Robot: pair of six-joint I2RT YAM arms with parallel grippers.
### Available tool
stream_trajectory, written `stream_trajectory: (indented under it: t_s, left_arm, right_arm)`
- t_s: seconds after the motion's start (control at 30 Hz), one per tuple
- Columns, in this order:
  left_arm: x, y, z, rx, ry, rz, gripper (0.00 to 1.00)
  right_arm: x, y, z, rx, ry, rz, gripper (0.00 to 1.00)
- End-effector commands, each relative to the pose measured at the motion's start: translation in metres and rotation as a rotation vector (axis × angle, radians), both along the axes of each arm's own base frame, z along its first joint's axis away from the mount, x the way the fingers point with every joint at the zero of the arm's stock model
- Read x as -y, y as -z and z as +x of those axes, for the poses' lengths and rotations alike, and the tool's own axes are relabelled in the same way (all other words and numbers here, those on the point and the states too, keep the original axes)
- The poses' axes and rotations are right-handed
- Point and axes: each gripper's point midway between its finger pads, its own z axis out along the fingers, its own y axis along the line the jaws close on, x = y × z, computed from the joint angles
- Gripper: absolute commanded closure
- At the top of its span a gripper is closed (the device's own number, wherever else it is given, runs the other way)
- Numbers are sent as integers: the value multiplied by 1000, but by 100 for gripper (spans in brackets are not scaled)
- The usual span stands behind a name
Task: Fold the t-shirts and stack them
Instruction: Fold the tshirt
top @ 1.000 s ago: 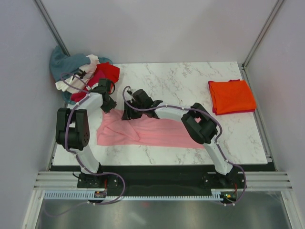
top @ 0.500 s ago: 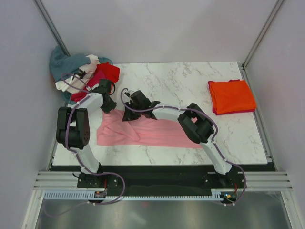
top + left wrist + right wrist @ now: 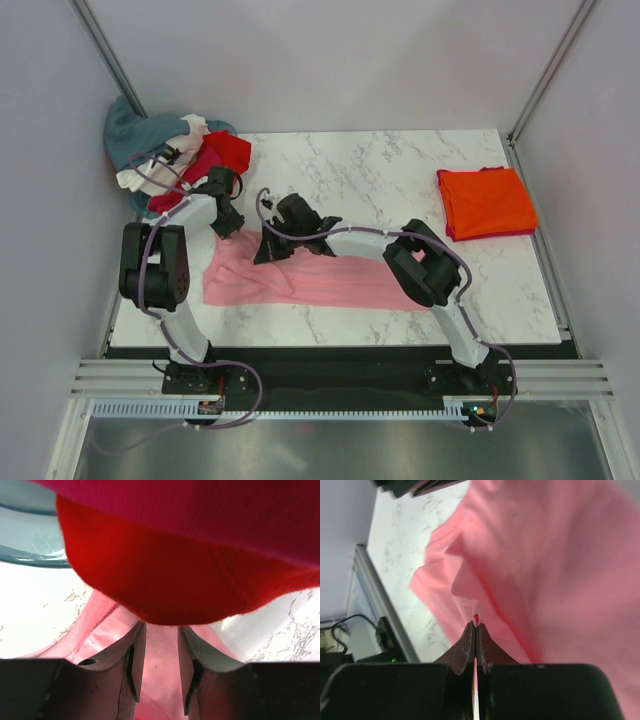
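**Both grippers at the pink shirt's far edge; right one pinched shut**

- The light pink cloth t-shirt [image 3: 320,278] lies as a long rumpled band across the near-left part of the white marbled table [image 3: 380,170]. Its left end is bunched.
- Your right gripper [image 3: 268,250] sits low on the shirt's far edge, left of centre. In the right wrist view its fingertips [image 3: 475,626] are pressed together, with a sliver of pink cloth caught between them. The shirt [image 3: 545,570] rises from that pinch in loose folds.
- Your left gripper [image 3: 228,222] is at the shirt's far-left corner, just beside the right one.
- In the left wrist view the left gripper's fingers [image 3: 135,650] stand a narrow gap apart, and pink cloth [image 3: 160,665] shows through the gap. You cannot tell whether they have hold of it.
- A red cloth shirt [image 3: 170,575] hangs right over those fingertips and fills the upper part of that view.
- The red shirt belongs to the heap of t-shirts [image 3: 170,160] at the table's far-left corner, which mixes teal-grey, white, magenta and red. The left gripper is pushed in against the heap's near side.
- A bright orange folded t-shirt [image 3: 487,202] lies flat at the far-right edge, well apart from both grippers. A darker red edge shows under it.
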Motion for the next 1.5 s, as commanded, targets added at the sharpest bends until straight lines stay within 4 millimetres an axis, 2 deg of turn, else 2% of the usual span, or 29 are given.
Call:
stream_trajectory:
  t_s: [0.0, 0.1, 0.37, 0.53, 0.57, 0.6, 0.63, 0.67, 0.7, 0.73, 0.77, 0.8, 0.9, 1.07, 1.1, 1.17, 1.2, 1.27, 1.3, 1.37, 1.47]
  left_arm:
    - [-5, -8, 10, 26, -3, 27, 61]
    - [-6, -11, 11, 33, -2, 29, 62]
    - [-6, -10, 12, 30, 1, 28, 61]
    - [-8, -10, 14, 31, -1, 29, 61]
    - [-8, -10, 14, 31, -1, 28, 61]
    - [-8, -9, 13, 28, -1, 28, 61]
    - [-8, -10, 14, 29, 0, 27, 61]
    - [-8, -10, 14, 31, 0, 27, 62]
    - [-8, -10, 14, 29, 0, 27, 61]
    - [-8, -10, 14, 29, 0, 28, 61]
    - [-8, -10, 14, 28, 1, 28, 61]
    - [-8, -11, 15, 31, 2, 27, 61]
    - [-8, -13, 15, 37, 4, 24, 62]
    - [-7, -23, 15, 57, 14, 22, 62]
    - [-5, -26, 15, 65, 20, 19, 62]
    - [-3, -36, 16, 93, 24, 16, 62]
    - [0, -39, 16, 100, 29, 7, 62]
    - [4, -48, 16, 124, 37, -6, 61]
    - [7, -51, 16, 130, 47, -16, 61]
    - [9, -58, 16, 147, 54, -21, 61]
    - [11, -62, 15, 157, 60, -21, 61]
  right_arm:
    - [-18, -59, -29, -3, -91, 167, 100]
    - [-22, -58, -49, -51, -147, 178, 99]
    - [-33, -51, -77, -149, -219, 185, 97]
    - [-39, -49, -97, -183, -244, 188, 87]
    - [-39, -46, -109, -233, -245, 189, 85]
    - [-43, -55, -112, -224, -252, 234, 67]
    - [-45, -58, -119, -239, -258, 256, 54]
    - [-43, -53, -129, -268, -261, 260, 38]
    - [-46, -65, -131, -267, -258, 305, 25]
    - [-45, -67, -132, -273, -255, 316, 23]
    - [-42, -66, -135, -279, -254, 317, 23]
    - [-40, -74, -133, -260, -255, 332, 24]
    - [-27, -78, -121, -190, -210, 295, 30]
    - [7, -77, -83, -47, -72, 167, 34]
    - [16, -82, -81, -31, -52, 145, 37]
    - [32, -72, -65, 32, 15, 65, 43]
    - [43, -65, -64, 30, 30, 11, 49]
    - [47, -58, -63, 43, 26, -30, 57]
    - [50, -47, -68, 14, 11, -59, 67]
    - [47, -39, -75, -11, -8, -68, 81]
    - [45, -24, -82, -11, -10, -108, 86]
